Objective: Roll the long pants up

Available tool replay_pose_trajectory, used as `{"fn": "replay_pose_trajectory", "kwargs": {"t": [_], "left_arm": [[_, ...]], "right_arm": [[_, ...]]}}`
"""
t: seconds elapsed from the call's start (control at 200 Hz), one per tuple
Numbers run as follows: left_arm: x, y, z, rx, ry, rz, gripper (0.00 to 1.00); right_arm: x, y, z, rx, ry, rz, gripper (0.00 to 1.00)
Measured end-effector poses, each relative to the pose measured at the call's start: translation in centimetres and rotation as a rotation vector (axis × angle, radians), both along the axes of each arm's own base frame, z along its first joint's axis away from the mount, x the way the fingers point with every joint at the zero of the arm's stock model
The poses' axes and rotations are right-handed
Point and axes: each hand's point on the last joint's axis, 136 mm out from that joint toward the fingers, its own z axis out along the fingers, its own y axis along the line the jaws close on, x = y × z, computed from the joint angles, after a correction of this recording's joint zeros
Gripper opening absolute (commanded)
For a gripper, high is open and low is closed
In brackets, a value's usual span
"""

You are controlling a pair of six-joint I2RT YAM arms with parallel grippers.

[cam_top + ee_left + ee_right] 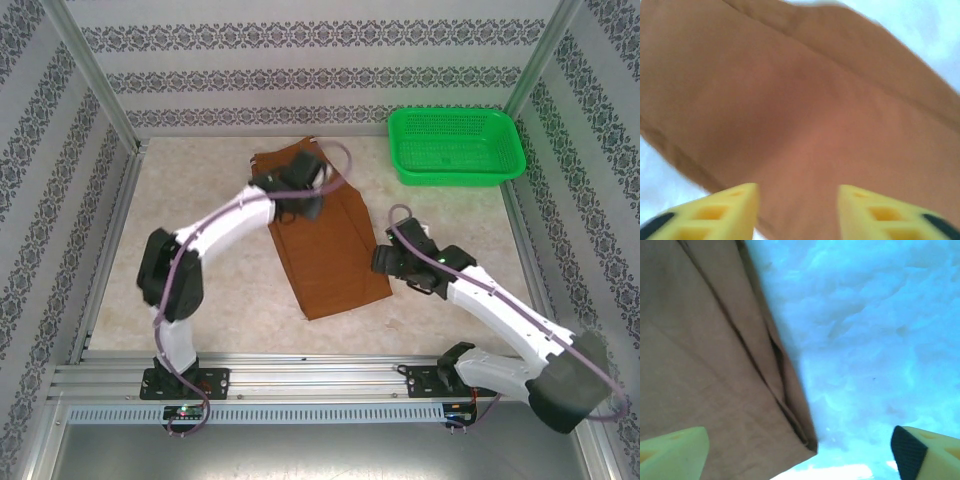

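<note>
The pants are seen folded flat at the middle of the desk, no roll is started yet, and the left pincer over them and the right pincer at their corner are held open.

The table is topped with a pale, mottled beige surface and is enclosed on three sides by walls papered in white with grey ornamental bands. Slanted metal posts are set at the back corners. A ribbed aluminium rail is fixed along the near edge. Everything is lit evenly and softly.
</note>
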Motion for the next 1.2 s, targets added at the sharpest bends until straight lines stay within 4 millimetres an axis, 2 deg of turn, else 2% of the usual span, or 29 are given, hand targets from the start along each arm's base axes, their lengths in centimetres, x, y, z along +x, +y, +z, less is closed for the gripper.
{"fn": "replay_pose_trajectory", "kwargs": {"t": [0.015, 0.04, 0.06, 0.16, 0.18, 0.205, 0.23, 0.33, 0.405, 0.53, 0.719, 0.919, 0.984, 1.024, 1.039, 1.114, 1.204], "left_arm": [[-1.5, -0.2, -0.1, 0.022, -0.004, -0.034, 0.67], [-2.7, -0.1, -0.2, 0.041, -0.008, -0.056, 0.68], [-5.0, -0.3, -0.4, 0.068, -0.007, -0.109, 0.69], [-9.1, -0.2, -1.7, 0.121, -0.005, -0.195, 0.72], [-9.7, -0.1, -2.1, 0.137, 0.0, -0.206, 0.74], [-10.6, 0.1, -2.8, 0.161, 0.008, -0.224, 0.87], [-11.5, 0.2, -3.6, 0.186, 0.021, -0.243, 0.93], [-13.8, 0.5, -6.4, 0.272, 0.066, -0.3, 0.93], [-15.1, -0.3, -8.1, 0.314, 0.086, -0.348, 0.92], [-16.0, -1.9, -10.1, 0.34, 0.095, -0.398, 0.93], [-15.1, -3.3, -13.9, 0.389, 0.12, -0.404, 0.92], [-13.5, -3.2, -13.7, 0.367, 0.128, -0.368, 0.87], [-12.6, -3.1, -13.7, 0.357, 0.132, -0.345, 0.75], [-11.2, -2.7, -13.7, 0.365, 0.105, -0.31, 0.61], [-10.9, -2.6, -13.9, 0.36, 0.11, -0.296, 0.52], [-10.0, -2.5, -13.7, 0.35, 0.104, -0.273, 0.19], [-9.3, -2.1, -14.2, 0.36, 0.107, -0.252, 0.04]], "right_arm": [[0.1, -0.1, -0.1, -0.004, 0.004, -0.001, 0.98], [0.2, -0.3, -0.2, -0.011, 0.011, -0.002, 0.98], [0.3, -0.3, -0.4, -0.016, 0.023, 0.002, 0.98], [0.6, -0.3, -1.2, -0.036, 0.067, 0.019, 0.98], [0.6, -0.2, -1.4, -0.037, 0.075, 0.023, 0.98], [0.6, -0.1, -1.5, -0.037, 0.083, 0.026, 0.98], [0.6, -0.1, -1.7, -0.035, 0.089, 0.03, 0.98], [0.5, 0.3, -1.9, -0.02, 0.103, 0.039, 0.98], [0.4, 0.5, -1.9, -0.008, 0.109, 0.046, 0.98], [0.3, 0.5, -2.0, -0.005, 0.111, 0.045, 0.98], [-0.1, 0.2, -2.3, -0.004, 0.114, 0.037, 0.98], [-0.5, 0.0, -3.1, -0.008, 0.129, 0.033, 0.97], [-0.6, 0.0, -3.3, -0.008, 0.13, 0.033, 0.96], [-0.6, -0.1, -3.4, -0.008, 0.132, 0.033, 0.95], [-0.6, 0.0, -3.4, -0.006, 0.132, 0.032, 0.95], [-0.6, 0.0, -3.4, -0.005, 0.131, 0.032, 0.93], [-0.6, 0.0, -3.3, 0.0, 0.128, 0.032, 0.88]]}}
